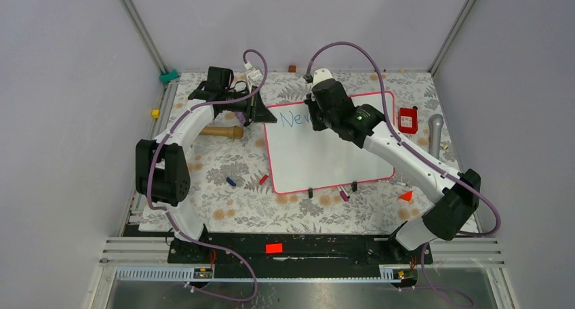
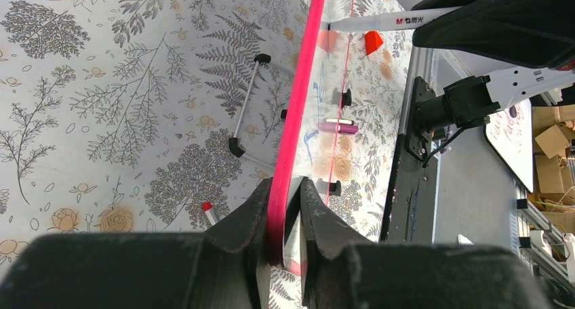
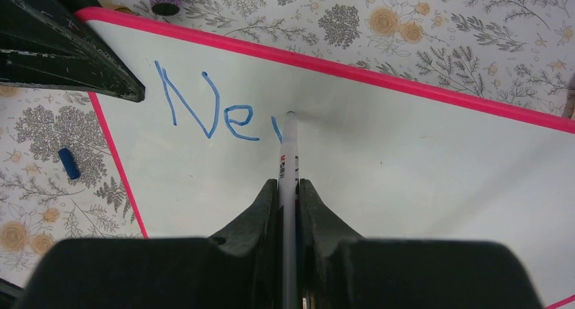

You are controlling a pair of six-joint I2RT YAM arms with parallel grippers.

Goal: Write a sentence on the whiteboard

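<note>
The right claw point(image 3: 288, 185) pinches a marker point(image 3: 289, 143), its tip on the whiteboard point(image 3: 420, 167) just right of the sentence point(image 3: 203, 109), so far "Nev". Bare board lies rightward. The left claw point(image 2: 285, 187) clamps the board's left edge on the worktop point(image 1: 237, 207).

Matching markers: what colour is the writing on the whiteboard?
The writing is blue; right wrist view.

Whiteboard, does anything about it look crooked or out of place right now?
Yes. The whiteboard sits slightly askew, its pink frame not square with the table edges. Small loose pieces, like a blue cap, lie scattered beside it.
</note>
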